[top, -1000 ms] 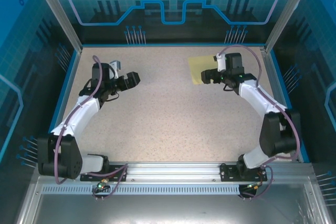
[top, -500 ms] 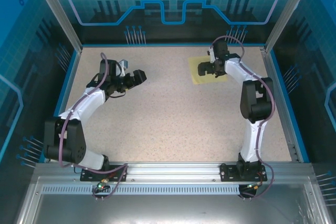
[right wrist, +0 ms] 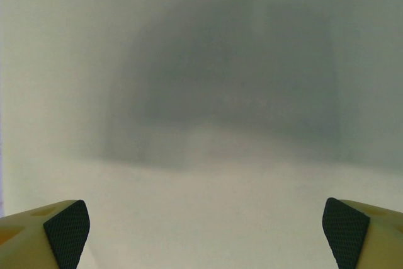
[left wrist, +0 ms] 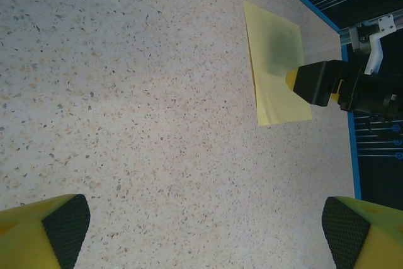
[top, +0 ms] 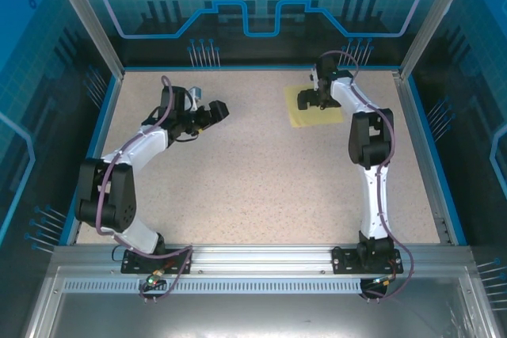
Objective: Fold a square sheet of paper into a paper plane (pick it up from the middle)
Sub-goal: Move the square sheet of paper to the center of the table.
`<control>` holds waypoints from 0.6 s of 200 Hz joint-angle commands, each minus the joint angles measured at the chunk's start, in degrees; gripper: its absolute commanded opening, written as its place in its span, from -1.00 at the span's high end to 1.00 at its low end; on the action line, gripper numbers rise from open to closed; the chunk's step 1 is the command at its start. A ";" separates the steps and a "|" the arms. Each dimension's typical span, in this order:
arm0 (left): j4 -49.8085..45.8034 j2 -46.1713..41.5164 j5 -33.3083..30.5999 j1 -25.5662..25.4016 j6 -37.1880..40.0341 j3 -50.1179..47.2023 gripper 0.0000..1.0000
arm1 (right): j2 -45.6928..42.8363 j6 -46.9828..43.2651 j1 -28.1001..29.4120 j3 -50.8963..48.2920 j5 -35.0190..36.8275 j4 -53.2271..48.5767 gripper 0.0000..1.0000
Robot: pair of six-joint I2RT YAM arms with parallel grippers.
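Both arms have reached farther across the table [top: 253, 187] since the earlier pictures. Seen from above, the right arm [top: 366, 140] has straightened from a wide bend near the right edge into an almost straight line from its base toward the far right corner. The right gripper [top: 307, 101] now sits over the square sheet of paper [top: 305, 119]. The left arm [top: 135, 152] has also stretched out, carrying the left gripper [top: 215, 110] a little away from the left edge and closer to the far edge.

The pale-yellow sheet lies flat on the speckled table close to the far edge, toward the far right corner.

The right gripper's jaws are spread wide. Its wrist camera shows the two black pads [right wrist: 66, 231] at opposite bottom corners, with blurred pale paper and a dark shadow between and beyond them. The gripper is low over the middle of the sheet, but the blur hides whether its tips touch the paper. In the left wrist view, one yellow fingertip of the right gripper reaches over the sheet's edge, beside a grey shadow on the paper.

The left gripper is also spread wide, with bare table between its pads. It hovers well apart from the sheet and points toward it.
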 commanded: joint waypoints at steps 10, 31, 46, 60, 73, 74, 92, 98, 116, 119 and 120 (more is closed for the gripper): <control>0.85 1.35 1.58 -0.54 -0.49 2.60 -0.97 | 6.22 1.43 -0.47 9.33 -0.74 -9.93 -0.98; 0.28 1.74 1.72 -0.62 0.06 3.05 -0.97 | 8.19 1.63 -0.56 12.69 -0.10 -11.51 -0.99; 0.22 1.96 1.70 -0.62 0.30 3.09 -0.97 | 9.80 1.58 -0.55 15.62 0.00 -13.41 -0.98; 0.20 2.36 1.74 -0.61 0.55 3.17 -0.97 | 11.26 1.33 -0.49 17.91 -0.19 -14.90 -0.98; 0.31 2.86 2.06 -0.61 0.59 3.23 -0.97 | 12.33 1.10 -0.31 19.65 -0.37 -16.09 -0.98; 0.22 2.94 2.03 -0.57 0.63 3.23 -0.98 | 12.36 1.12 -0.30 19.80 -0.39 -16.20 -0.98; 0.40 3.66 2.42 -0.62 0.77 3.36 -0.98 | 14.18 0.81 -0.27 22.43 -0.81 -18.59 -0.98; 0.44 3.89 2.44 -0.64 0.76 3.41 -0.97 | 14.67 0.78 -0.14 23.01 -0.77 -19.40 -0.98; 0.48 4.42 2.72 -0.61 0.98 3.51 -0.97 | 14.85 -0.44 0.72 22.45 -0.52 -20.54 -0.98; 0.47 4.49 2.74 -0.62 1.02 3.45 -0.97 | 14.80 -0.50 0.82 22.36 -0.52 -20.67 -0.98; 0.44 4.51 2.81 -0.58 1.07 3.43 -0.97 | 14.83 -0.48 0.88 22.30 -0.51 -20.73 -0.98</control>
